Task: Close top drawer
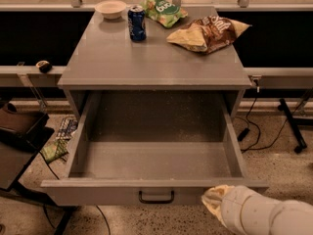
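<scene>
The top drawer (155,161) is pulled wide open from the grey cabinet (156,58). Its speckled grey inside is empty. Its front panel (122,195) faces me at the bottom, with a small black bar handle (156,198). My gripper (215,202) comes in from the bottom right on a white arm (264,214). Its tip lies against the front panel just right of the handle.
On the cabinet top stand a white bowl (111,8), a blue can (137,23), a green chip bag (163,11) and a brown chip bag (209,32). A dark chair (19,136) stands left. Cables (254,131) lie on the floor at right.
</scene>
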You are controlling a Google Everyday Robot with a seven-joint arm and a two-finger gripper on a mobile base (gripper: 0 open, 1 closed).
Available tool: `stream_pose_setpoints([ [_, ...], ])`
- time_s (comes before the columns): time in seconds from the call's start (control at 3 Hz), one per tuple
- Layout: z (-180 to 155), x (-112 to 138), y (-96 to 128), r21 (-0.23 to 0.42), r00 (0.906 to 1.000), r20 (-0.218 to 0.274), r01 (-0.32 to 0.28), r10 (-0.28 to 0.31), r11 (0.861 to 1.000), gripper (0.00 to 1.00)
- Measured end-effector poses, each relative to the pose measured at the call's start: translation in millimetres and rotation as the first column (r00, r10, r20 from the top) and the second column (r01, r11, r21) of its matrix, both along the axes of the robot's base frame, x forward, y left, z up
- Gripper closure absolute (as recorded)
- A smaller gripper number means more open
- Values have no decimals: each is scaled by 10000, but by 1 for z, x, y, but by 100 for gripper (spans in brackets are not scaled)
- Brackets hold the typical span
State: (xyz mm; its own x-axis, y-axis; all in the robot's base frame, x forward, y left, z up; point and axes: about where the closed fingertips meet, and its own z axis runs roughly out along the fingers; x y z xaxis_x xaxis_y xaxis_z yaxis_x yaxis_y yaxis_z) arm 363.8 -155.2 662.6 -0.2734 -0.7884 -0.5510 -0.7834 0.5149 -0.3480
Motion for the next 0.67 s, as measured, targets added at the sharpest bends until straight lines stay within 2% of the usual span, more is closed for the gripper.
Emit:
stream_pose_setpoints([
  [0.33,1,13,13,381,9993,-71,-372,375,9986,100],
  [0.67,1,13,13,381,9993,-71,-372,375,9986,100],
])
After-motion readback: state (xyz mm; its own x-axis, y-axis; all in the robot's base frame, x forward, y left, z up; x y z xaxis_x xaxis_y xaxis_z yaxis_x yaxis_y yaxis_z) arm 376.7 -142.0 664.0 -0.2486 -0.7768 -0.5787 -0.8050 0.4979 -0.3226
